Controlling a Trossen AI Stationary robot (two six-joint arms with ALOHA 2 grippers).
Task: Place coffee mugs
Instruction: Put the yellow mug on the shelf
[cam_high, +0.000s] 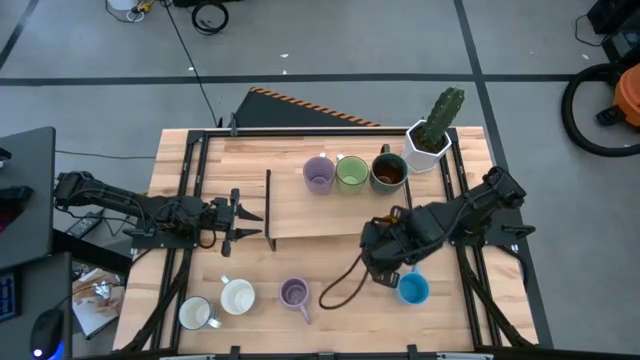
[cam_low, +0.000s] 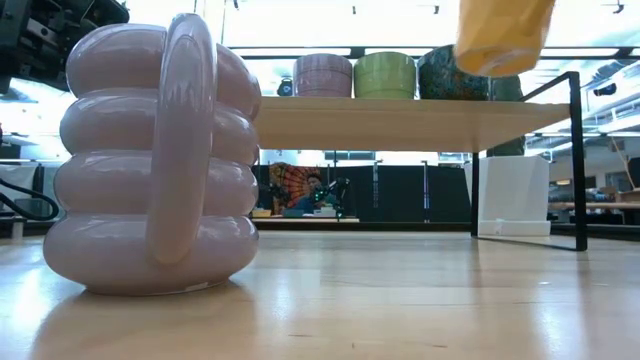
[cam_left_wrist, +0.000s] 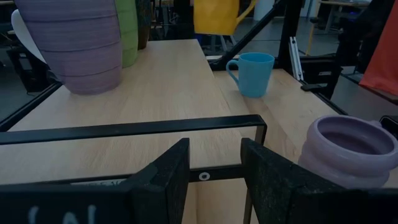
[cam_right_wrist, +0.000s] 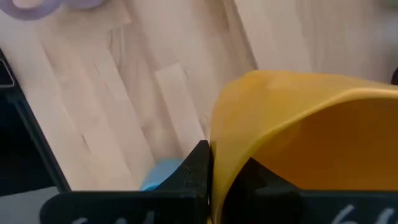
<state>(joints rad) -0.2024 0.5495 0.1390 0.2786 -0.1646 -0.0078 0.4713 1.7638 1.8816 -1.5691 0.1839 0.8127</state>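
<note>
A yellow-orange mug (cam_right_wrist: 298, 137) sits pinched between the black fingers (cam_right_wrist: 198, 171). Just past them lies a blue mug (cam_high: 412, 289). On the pale wood shelf (cam_high: 300, 215) stand lilac (cam_high: 319, 173), green (cam_high: 351, 172) and dark brown (cam_high: 388, 172) mugs.

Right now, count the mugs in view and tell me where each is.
8. On the shelf: lilac mug, green mug, dark brown mug. On the tabletop: white mug, another white mug, second lilac mug, blue mug. In the right gripper: orange mug. None seems hidden.
</note>
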